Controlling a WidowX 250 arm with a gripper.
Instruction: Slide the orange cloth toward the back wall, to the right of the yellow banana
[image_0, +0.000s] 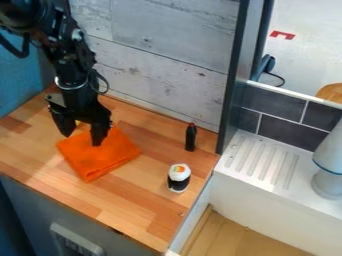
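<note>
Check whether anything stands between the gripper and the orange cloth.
Nothing visible clearly blocks the gripper from the orange cloth beneath. A small yellow thing shows between the fingers, too hidden to identify. The black bottle and sushi roll stand off to the view's right.

Toy kitchen mock-up: wood counter (150, 220) center, white ribbed drainboard (264, 159) and dark tiles (287, 132) at 3 o'clock.

On the surface (137, 207), the cloth (100, 159) lies left, the toy sushi (178, 178) right, and the bottle (191, 138) behind the toy sushi.
</note>
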